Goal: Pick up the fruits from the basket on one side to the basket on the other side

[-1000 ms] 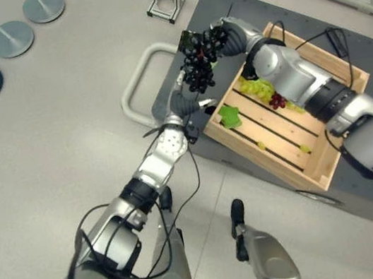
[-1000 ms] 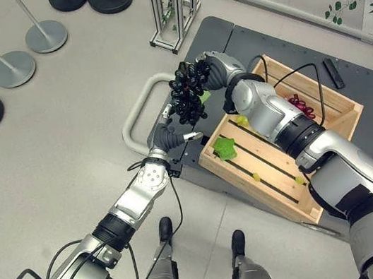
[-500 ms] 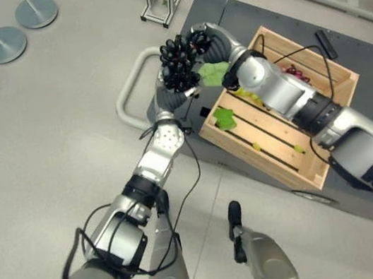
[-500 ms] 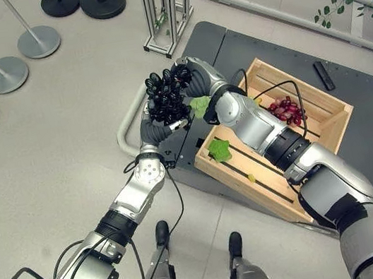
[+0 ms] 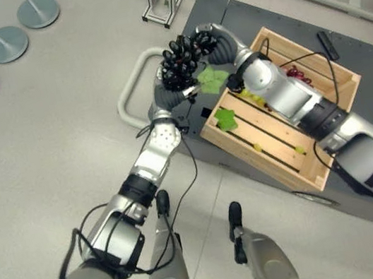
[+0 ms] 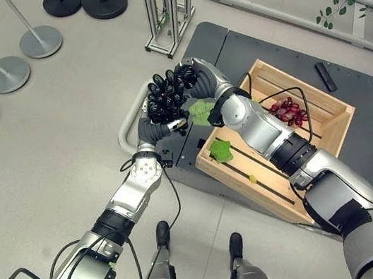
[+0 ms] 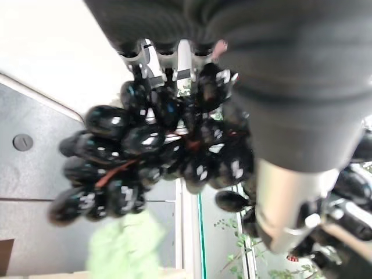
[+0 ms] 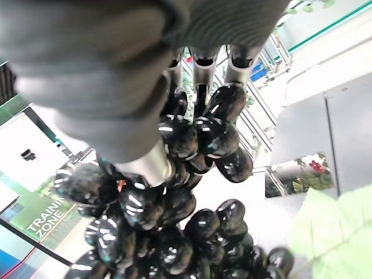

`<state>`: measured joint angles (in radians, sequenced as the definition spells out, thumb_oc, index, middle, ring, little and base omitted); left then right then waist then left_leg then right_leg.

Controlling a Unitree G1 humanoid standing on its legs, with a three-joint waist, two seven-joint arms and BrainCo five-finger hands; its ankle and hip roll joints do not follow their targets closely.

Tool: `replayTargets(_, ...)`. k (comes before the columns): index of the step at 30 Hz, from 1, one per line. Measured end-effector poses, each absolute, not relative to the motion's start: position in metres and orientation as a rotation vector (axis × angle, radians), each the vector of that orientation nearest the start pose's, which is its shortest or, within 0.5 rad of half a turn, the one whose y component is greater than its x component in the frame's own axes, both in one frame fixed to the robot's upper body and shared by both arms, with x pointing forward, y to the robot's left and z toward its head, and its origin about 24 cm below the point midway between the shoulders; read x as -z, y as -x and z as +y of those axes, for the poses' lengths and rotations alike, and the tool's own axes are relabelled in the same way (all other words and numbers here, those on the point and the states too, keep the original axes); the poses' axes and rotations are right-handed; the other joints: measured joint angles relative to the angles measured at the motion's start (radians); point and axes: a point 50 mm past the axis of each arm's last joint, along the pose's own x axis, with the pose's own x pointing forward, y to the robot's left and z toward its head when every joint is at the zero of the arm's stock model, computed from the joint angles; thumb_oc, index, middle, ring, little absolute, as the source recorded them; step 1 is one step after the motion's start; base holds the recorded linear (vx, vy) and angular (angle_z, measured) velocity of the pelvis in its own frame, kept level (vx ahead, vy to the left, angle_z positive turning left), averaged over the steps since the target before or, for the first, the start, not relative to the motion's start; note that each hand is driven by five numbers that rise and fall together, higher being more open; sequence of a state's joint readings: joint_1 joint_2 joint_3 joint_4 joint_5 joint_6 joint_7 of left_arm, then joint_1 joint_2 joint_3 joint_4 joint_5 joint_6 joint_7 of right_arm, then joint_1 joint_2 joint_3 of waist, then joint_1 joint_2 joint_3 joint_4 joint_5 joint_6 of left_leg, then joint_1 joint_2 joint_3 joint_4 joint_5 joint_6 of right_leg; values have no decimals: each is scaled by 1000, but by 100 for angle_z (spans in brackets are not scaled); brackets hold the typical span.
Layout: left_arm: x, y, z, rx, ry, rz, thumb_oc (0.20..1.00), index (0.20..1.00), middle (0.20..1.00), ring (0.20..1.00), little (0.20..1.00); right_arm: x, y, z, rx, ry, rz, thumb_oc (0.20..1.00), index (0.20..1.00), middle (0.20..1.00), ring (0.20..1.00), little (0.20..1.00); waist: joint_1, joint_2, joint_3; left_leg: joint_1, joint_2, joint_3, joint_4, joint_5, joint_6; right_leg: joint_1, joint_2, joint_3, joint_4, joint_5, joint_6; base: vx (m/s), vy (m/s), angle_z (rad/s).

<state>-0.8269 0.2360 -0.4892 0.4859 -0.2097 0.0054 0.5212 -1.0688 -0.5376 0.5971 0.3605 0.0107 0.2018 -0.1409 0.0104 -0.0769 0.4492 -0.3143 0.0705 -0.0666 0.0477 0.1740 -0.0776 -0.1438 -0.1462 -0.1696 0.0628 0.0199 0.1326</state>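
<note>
Grapes (image 6: 168,94) slightly higher, crate (image 6: 318,133) alongside

Black grape bunch (image 6: 168,92) with green leaf, held aloft beside crate.

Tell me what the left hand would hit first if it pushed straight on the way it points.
Probably the black grape bunch: the left hand points up into it from below, fingers still open at the grapes. The right hand grips the bunch from the other side, so it would come next, though depth is unclear.
</note>
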Motion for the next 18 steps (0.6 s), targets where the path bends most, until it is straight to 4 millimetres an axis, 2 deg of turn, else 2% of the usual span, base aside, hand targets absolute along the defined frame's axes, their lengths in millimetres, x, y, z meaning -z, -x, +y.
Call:
replayTargets(5, -161, -369, 76, -31, -264, -307, 1000, 1000, 1000, 1000, 1000, -239, -378, -105, -167, 827, -424, 200, 200, 200, 200, 200, -2, 0, 0, 0, 0, 1, 0, 0, 0, 0, 0, 0, 0, 0, 0, 0, 0, 0)
replayTargets(18, -162, -368, 77, -59, -294, -329, 1000, 1000, 1000, 1000, 1000, -237, -374, -97, -199, 797, -443, 200, 200, 200, 200, 200, -22, 2, -1, 3, 1, 7, 0, -1, -1, -1, 0, 11, 0, 0, 0, 1, 0, -1)
